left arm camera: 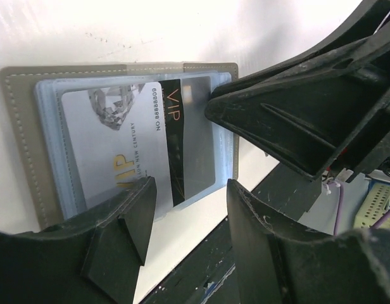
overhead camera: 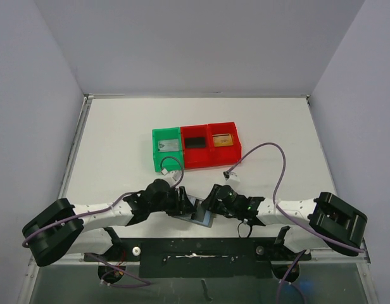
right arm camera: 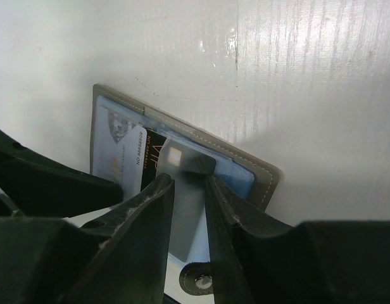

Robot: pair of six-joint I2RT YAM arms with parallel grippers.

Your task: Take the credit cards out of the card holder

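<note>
The card holder (overhead camera: 204,219) lies open on the table between both arms, near the front edge. In the left wrist view the card holder (left arm camera: 21,139) holds a silvery-grey card (left arm camera: 113,145) and, partly under it, a black card (left arm camera: 173,145) with gold VIP lettering and, next to it, a grey card with a chip. My left gripper (left arm camera: 190,187) is open, with one fingertip (left arm camera: 141,196) over the card holder's near edge. My right gripper (right arm camera: 190,178) has its fingers a narrow gap apart, tips over the grey card with the chip, pinching nothing. The silvery card (right arm camera: 119,158) lies beside them.
A green bin (overhead camera: 168,149) and two red bins (overhead camera: 196,145) (overhead camera: 223,142) stand side by side behind the arms, each with a small item inside. The card holder's snap tab (right arm camera: 200,278) points to the table's front edge. A black base rail (overhead camera: 195,250) runs along that edge.
</note>
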